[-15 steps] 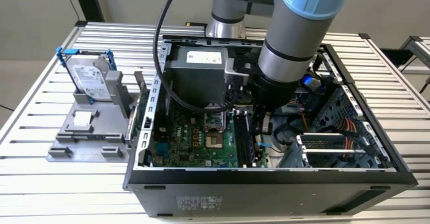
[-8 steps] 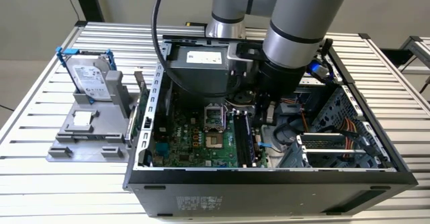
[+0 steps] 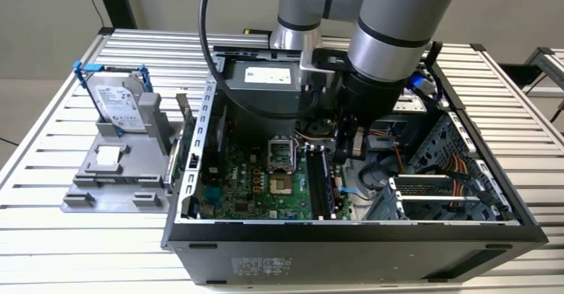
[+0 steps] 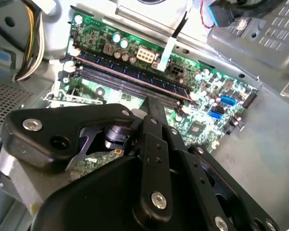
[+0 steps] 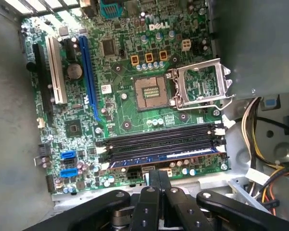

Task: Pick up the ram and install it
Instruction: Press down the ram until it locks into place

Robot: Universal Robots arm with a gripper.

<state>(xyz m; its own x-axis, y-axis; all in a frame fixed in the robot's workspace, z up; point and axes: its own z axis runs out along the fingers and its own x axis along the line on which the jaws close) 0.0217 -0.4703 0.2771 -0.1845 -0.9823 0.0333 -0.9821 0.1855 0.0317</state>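
End effector (image 5: 156, 180): black linkage fingers drawn together with nothing between them, poised just above the memory slots inside the open computer case.
Ram (image 5: 164, 157): bluish stick lying seated in the slot nearest the end effector, directly beneath the fingertips; in the second wrist view (image 4: 135, 76) it runs the full length of its slot.
Long black slots (image 5: 159, 139): parallel to the ram, just beyond it.
Processor socket (image 5: 202, 86): farther across the green motherboard (image 5: 130, 115), its frame open.
Hard drive (image 3: 119, 102): well apart, upright on a grey stand on the bench (image 3: 53, 175).
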